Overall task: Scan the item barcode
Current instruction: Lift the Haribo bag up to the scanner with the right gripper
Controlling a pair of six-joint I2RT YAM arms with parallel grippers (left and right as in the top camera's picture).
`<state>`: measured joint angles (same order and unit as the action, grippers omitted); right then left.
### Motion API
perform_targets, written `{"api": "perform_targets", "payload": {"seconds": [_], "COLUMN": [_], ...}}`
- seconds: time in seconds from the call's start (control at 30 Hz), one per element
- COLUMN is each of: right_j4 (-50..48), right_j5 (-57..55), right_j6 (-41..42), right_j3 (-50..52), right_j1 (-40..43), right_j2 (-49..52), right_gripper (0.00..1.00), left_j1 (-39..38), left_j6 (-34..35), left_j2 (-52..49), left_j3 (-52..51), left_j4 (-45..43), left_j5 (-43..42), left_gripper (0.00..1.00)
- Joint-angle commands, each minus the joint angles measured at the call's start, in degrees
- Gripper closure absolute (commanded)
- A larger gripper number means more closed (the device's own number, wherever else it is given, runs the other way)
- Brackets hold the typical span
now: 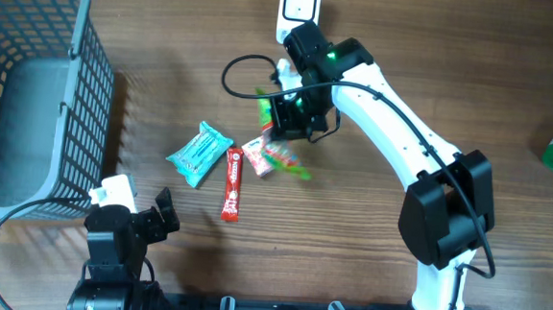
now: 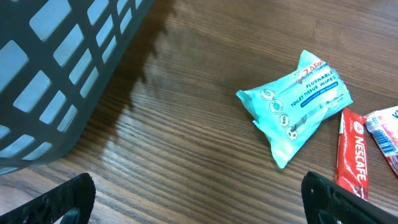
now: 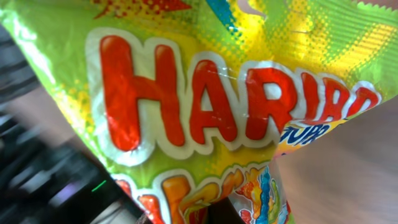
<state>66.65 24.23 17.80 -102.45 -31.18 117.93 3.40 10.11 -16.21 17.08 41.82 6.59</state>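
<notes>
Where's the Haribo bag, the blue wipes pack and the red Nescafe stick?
Haribo bag [image 3: 186, 99]: right wrist view, on the red lettering.
Wipes pack [image 2: 295, 102]: left wrist view, on its printed front.
Nescafe stick [image 1: 232, 182]: overhead view, on its middle.

A basket [image 1: 91, 115] stood far left; right of it lay a wipes pack [image 1: 199, 153], then a coffee stick [image 1: 232, 183]. A scanner [image 1: 298, 4] sat behind them.

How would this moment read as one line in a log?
right arm: candy bag gripped, near scanner | left fingers: open, idle | table: wipes pack, coffee stick
</notes>
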Motion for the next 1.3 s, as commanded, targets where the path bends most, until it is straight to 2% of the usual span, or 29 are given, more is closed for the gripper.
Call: {"api": "perform_targets", "payload": {"seconds": [0.0, 0.17, 0.37, 0.5, 0.7, 0.8, 0.97, 1.1, 1.27], "right_j4": [-3.58, -13.79, -34.05, -52.17, -72.41, -76.15, -76.65, -76.96, -77.75], "right_j5": [-21.03, -40.54, -52.76, -56.50, -59.14, -59.17, -59.14, -59.12, -58.36], "right_j6": [1.64, -5.33, -14.64, -25.35, -34.42, -36.09, -36.00, -36.02, -35.82], "right_j3": [-2.60, -5.29, -5.27, -5.29, -5.40, -7.30, -15.39, -19.41, -19.47], "right_j1": [0.66, 0.15, 0.13, 0.02, 0.24, 0.61, 1.05, 1.25, 1.84], "right_j2": [-1.27, -1.27, 0.02, 4.98, 12.52, 16.85, 24.28, 26.97, 26.99], "right_gripper": [0.95, 0.96, 0.95, 0.95, 0.95, 0.95, 0.95, 0.95, 0.95], "left_j1": [-0.02, -0.02, -0.02, -0.02, -0.02, -0.02, -0.02, -0.02, -0.02], "left_j6": [-0.70, -0.70, -0.70, -0.70, -0.70, -0.70, -0.70, -0.70, -0.70], "left_j2": [0.13, 0.13, 0.13, 0.13, 0.13, 0.13, 0.13, 0.13, 0.13], "left_j3": [-0.15, -0.15, -0.15, -0.15, -0.15, -0.15, -0.15, -0.15, -0.15], "left_j4": [-0.13, -0.13, -0.13, -0.13, -0.13, -0.13, -0.13, -0.13, -0.13], "left_j5": [0.57, 0.57, 0.57, 0.57, 0.57, 0.57, 0.57, 0.57, 0.57], "left_gripper": [0.00, 0.00, 0.00, 0.00, 0.00, 0.00, 0.00, 0.00, 0.00]}}
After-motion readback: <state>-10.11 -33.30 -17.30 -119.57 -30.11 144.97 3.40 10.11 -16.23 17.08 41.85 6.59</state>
